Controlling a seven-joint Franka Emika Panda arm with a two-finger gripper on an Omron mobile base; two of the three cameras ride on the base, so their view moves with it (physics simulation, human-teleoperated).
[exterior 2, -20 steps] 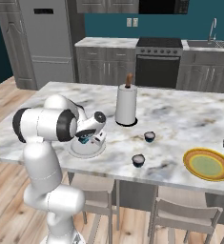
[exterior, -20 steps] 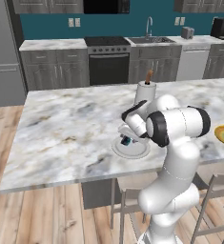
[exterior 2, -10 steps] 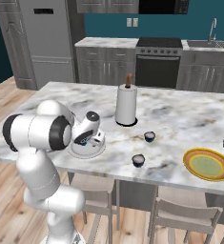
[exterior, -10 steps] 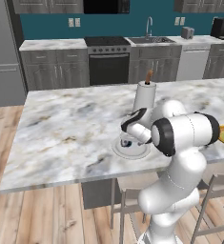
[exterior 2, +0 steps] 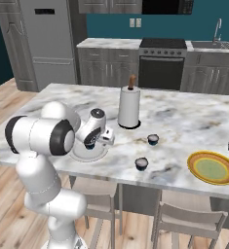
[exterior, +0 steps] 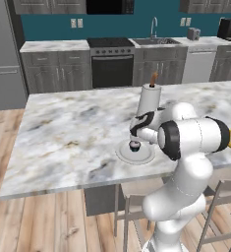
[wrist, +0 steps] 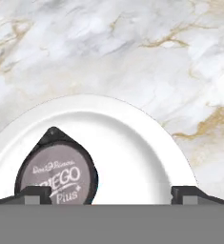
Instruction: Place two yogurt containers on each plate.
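Yogurt cup (wrist: 56, 174) on white plate (wrist: 132, 143) — pincer (wrist: 111, 193) wide

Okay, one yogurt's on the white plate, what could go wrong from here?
The open gripper sits low over the yogurt cup on the white plate; one fingertip is right at the cup, so pulling away might nudge it. The paper towel roll stands near the cups left to fetch, so the arm might knock it.

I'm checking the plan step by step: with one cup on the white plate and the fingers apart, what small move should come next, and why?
Probably lift the gripper straight up off the white plate. Its fingers stand open and the yogurt cup rests free on the plate, while three more cups, the nearest, sit on the counter.
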